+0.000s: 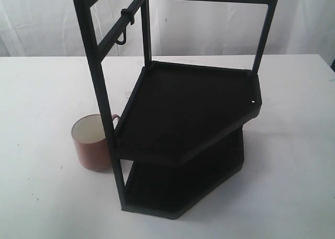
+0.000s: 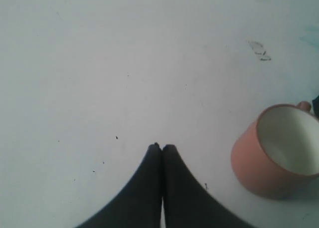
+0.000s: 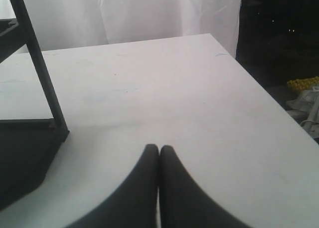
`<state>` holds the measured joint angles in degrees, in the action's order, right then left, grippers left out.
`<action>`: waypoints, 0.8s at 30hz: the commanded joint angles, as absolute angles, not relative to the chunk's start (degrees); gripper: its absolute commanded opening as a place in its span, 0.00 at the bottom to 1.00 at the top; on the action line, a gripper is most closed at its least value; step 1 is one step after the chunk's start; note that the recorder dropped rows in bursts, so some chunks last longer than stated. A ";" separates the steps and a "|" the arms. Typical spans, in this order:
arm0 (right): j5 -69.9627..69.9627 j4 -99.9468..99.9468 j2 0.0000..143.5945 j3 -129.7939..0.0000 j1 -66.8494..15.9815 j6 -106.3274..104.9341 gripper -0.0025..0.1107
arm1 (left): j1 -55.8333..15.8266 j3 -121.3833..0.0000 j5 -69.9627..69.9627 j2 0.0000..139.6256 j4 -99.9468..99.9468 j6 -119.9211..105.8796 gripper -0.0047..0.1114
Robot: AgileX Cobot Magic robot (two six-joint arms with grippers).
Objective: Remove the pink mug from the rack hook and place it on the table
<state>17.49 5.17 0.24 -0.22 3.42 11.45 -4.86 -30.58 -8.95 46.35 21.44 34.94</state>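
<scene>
The pink mug (image 1: 92, 143) stands upright on the white table (image 1: 42, 92), just left of the black rack (image 1: 183, 113), its handle toward the rack's front post. The rack hook (image 1: 124, 27) hangs bare from the rack's upper left bar. Neither arm shows in the exterior view. In the left wrist view my left gripper (image 2: 162, 147) is shut with nothing in it, over bare table, apart from the mug (image 2: 276, 150). My right gripper (image 3: 159, 148) is shut and holds nothing, above the table beside a rack post (image 3: 40, 68).
The rack's two flat shelves (image 1: 186, 105) carry nothing. White curtains (image 1: 47, 24) hang behind the table. In the right wrist view the table's edge (image 3: 269, 93) drops off to a dark floor with some clutter (image 3: 305, 101).
</scene>
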 commanded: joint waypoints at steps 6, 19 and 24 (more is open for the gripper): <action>17.04 5.55 0.00 0.00 4.00 11.17 0.02 | -4.74 -25.09 -10.70 28.35 26.51 36.08 0.04; 17.04 5.55 0.00 0.00 4.00 11.17 0.02 | -4.74 -25.09 -10.70 26.67 26.51 35.95 0.04; 17.04 5.55 0.00 0.00 4.00 11.17 0.02 | -3.50 -24.99 -11.74 22.41 26.62 35.95 0.04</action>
